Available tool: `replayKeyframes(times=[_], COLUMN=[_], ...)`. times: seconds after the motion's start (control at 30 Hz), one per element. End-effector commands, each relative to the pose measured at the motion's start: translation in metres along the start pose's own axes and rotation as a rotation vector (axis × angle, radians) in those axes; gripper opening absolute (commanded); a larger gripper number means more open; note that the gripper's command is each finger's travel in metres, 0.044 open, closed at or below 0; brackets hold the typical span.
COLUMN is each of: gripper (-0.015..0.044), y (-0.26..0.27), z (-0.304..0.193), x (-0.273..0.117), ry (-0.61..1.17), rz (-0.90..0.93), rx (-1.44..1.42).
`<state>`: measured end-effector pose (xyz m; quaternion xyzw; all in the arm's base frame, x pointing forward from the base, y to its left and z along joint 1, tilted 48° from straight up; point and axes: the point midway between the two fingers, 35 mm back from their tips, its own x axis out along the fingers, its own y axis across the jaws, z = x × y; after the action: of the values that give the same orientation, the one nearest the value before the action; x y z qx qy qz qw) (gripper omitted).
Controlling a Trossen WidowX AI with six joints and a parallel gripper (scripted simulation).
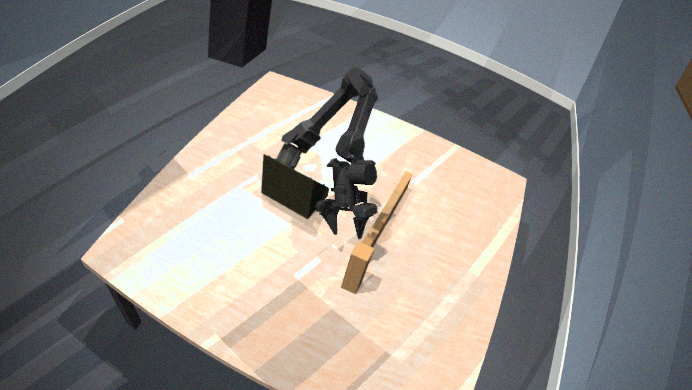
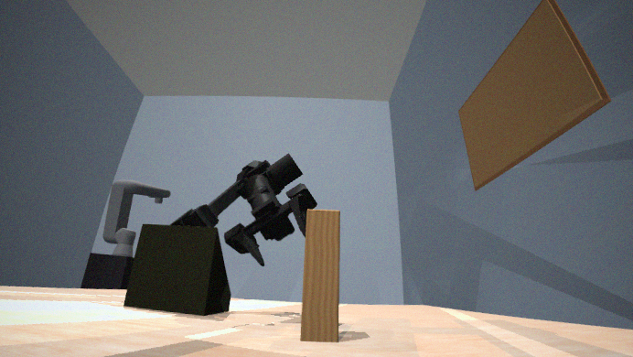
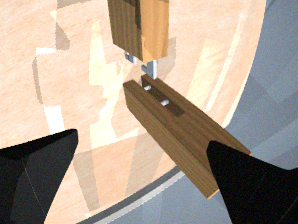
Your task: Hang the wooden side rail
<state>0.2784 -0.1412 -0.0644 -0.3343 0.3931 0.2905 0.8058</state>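
The headboard post [image 1: 356,272] [image 2: 321,275] [image 3: 200,132] stands upright on the table. In the wrist view its slot shows two light pins [image 3: 147,88] [image 3: 165,103]. The wooden side rail [image 1: 397,198] [image 3: 156,30] lies along the table behind the post; the exterior view does not show it. Its two steel hooks [image 3: 131,57] [image 3: 149,69] are outside the slot, near the post's foot. My gripper [image 1: 348,236] [image 2: 284,250] [image 3: 145,142] is open and empty, above the table on the arm's side of the post. The right finger overlaps the post's upper part in the wrist view.
A dark block [image 1: 287,187] [image 2: 171,270] stands on the table beside the arm's base. A dark pedestal [image 1: 235,35] [image 2: 106,272] stands beyond the table; a grey arm [image 2: 120,210] is on it. A wooden panel [image 2: 531,101] is high at the right.
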Motion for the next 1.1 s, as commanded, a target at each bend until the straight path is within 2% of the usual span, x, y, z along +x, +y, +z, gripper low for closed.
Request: replayKeyframes(times=[0.0,0.5,0.97,1.07], gripper=[0.044,0.044,0.044,0.044], y=[-0.008,-0.011,-0.014,-0.014], z=[0.012,0.026,0.037,0.038], x=[-0.005,-0.007,-0.01,-0.01], ry=[0.066,0.055,-0.064,-0.073], rz=[-0.082,-0.21,-0.334,-0.34], rx=[0.738,1.534,2.283,2.32])
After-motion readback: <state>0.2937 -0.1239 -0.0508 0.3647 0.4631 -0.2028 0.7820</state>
